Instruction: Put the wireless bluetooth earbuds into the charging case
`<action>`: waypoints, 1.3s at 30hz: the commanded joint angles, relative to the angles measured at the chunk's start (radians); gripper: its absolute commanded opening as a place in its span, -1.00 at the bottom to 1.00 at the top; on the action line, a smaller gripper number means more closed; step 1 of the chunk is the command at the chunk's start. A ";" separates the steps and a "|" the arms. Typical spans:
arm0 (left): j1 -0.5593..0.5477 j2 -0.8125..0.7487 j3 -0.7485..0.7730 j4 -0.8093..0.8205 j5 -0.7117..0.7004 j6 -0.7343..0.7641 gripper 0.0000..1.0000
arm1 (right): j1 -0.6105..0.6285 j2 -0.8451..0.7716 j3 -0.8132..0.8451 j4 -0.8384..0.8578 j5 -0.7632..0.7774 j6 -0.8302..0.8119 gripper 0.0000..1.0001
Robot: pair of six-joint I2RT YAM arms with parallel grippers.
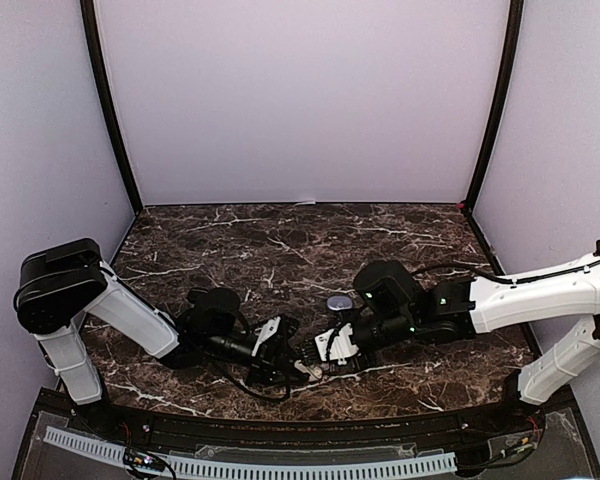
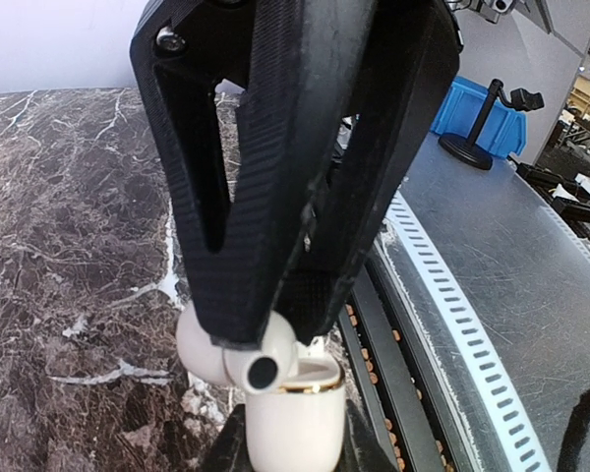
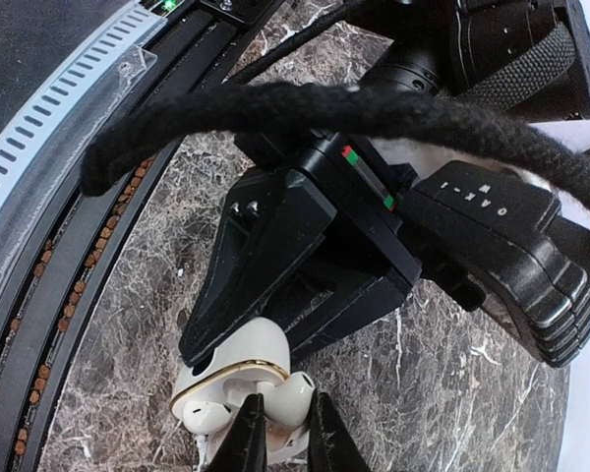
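Observation:
The white charging case (image 3: pixel 254 339), with a gold rim, hangs just above the marble between both grippers (image 1: pixel 307 366). My left gripper (image 2: pixel 270 329) is shut on its rounded upper half. In the left wrist view the gold-rimmed part (image 2: pixel 295 423) shows between and above those fingertips. My right gripper (image 3: pixel 285 398) comes in from the opposite side, its fingers pressed on both sides of a white earbud (image 3: pixel 303 382) at the case's open mouth. A second white earbud (image 3: pixel 208 418) sits under the rim beside it. From above, the left gripper (image 1: pixel 283 350) and right gripper (image 1: pixel 327 350) nearly meet.
A white slotted strip (image 1: pixel 250 465) and black rails run along the table's near edge, in front of the case. A black braided cable (image 3: pixel 324 108) crosses over the left wrist. A small round grey object (image 1: pixel 338 301) lies on the marble behind the right gripper.

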 commanded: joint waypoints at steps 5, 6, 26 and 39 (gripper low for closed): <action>-0.007 -0.024 0.027 0.007 0.081 -0.015 -0.91 | 0.015 0.013 0.033 -0.035 -0.014 -0.018 -0.86; -0.007 -0.027 0.028 0.006 0.091 -0.021 -0.91 | 0.016 0.012 0.034 -0.039 -0.017 -0.020 -0.87; -0.007 -0.040 0.026 -0.014 0.135 -0.031 -0.91 | 0.022 -0.037 0.011 -0.013 -0.035 0.002 -0.50; -0.007 -0.040 0.029 -0.023 0.145 -0.029 -0.92 | 0.021 0.015 0.051 -0.052 -0.057 -0.016 -0.35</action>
